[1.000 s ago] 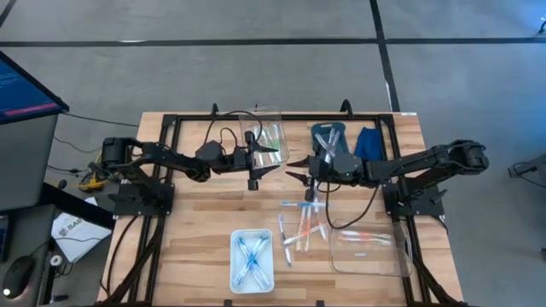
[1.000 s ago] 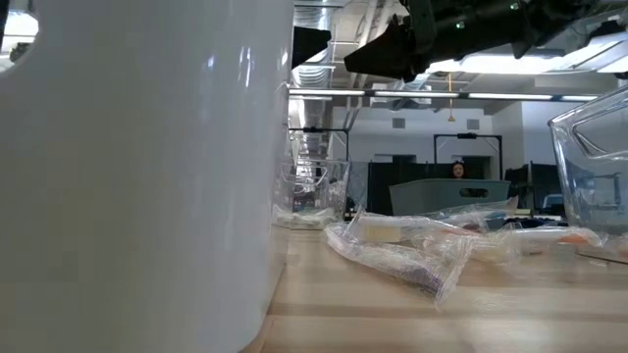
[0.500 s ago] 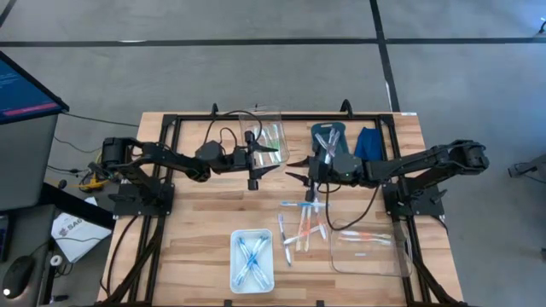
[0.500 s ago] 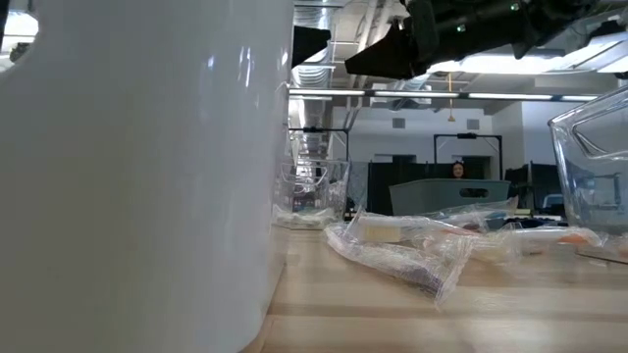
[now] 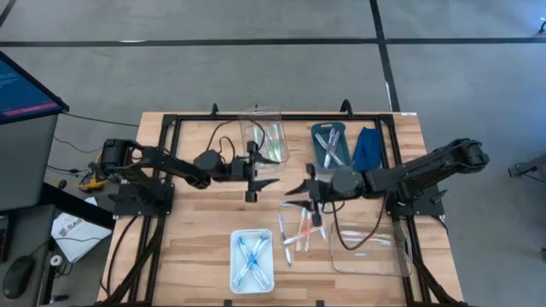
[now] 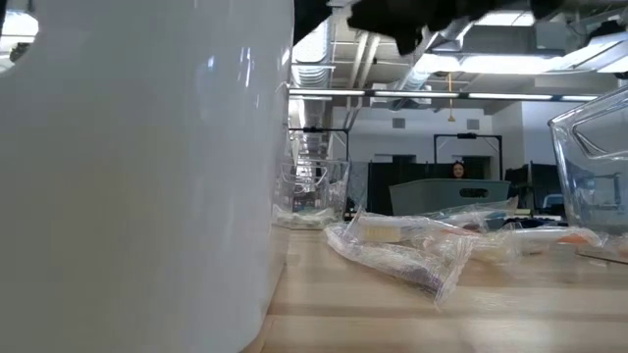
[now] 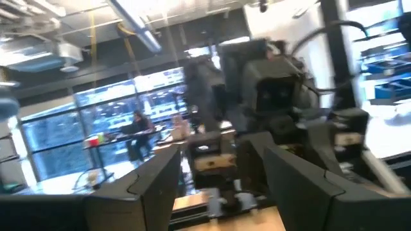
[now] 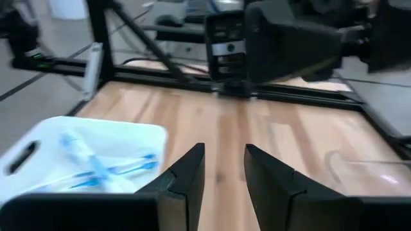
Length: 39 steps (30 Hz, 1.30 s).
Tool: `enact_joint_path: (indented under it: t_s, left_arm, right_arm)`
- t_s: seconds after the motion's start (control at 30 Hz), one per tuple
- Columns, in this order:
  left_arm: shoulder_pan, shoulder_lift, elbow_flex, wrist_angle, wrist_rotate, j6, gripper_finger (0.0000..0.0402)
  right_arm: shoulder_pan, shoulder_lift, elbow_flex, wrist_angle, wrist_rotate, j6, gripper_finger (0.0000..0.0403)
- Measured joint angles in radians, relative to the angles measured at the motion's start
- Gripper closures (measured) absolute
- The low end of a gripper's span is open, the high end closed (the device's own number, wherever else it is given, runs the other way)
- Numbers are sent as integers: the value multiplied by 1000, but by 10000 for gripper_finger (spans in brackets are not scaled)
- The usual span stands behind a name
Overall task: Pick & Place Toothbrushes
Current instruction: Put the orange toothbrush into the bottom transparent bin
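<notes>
Loose toothbrushes (image 5: 302,228) lie flat in a scatter on the wooden table, right of centre; the low view shows them in clear wrappers (image 6: 402,247). My right gripper (image 5: 290,195) hovers open just to the far-left of this scatter, pointing toward the table's left; its wrist view shows the open fingers (image 8: 225,174). My left gripper (image 5: 273,173) is open, held above the table's middle and facing the right arm, empty in its wrist view (image 7: 221,183). Neither touches anything.
A white tray (image 5: 252,258) holding blue toothbrushes (image 8: 90,163) sits at the near edge. A clear bin with green ones (image 5: 269,136), a teal tray (image 5: 330,145) and a blue cloth (image 5: 368,147) lie far. A clear bin (image 5: 367,247) stands near right.
My right gripper has moved toward the near edge, away from the teal tray and toward the loose toothbrushes. My left gripper has shifted a little toward the near edge too. No toothbrush has moved.
</notes>
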Motion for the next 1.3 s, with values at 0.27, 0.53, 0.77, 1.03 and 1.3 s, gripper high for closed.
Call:
enact_joint_path:
  t_s: [0.27, 0.53, 0.77, 1.03, 1.3]
  left_arm:
    - [-91, -60, 1, -68, 1, 10, 183]
    - [-99, -227, -7, -345, 0, 18, 183]
    - [-89, -282, -67, -407, -6, 26, 183]
    - [-79, -289, -90, -407, -9, 29, 183]
    - [-88, -288, -95, -430, -8, 25, 183]
  right_arm:
    - [108, 0, 147, -293, 5, 82, 300]
    - [124, 11, 156, -434, 8, 99, 300]
    - [77, 104, 173, -510, 2, 134, 300]
    - [96, 315, 416, -707, -25, 64, 300]
    - [86, 458, 625, -968, -78, 58, 274]
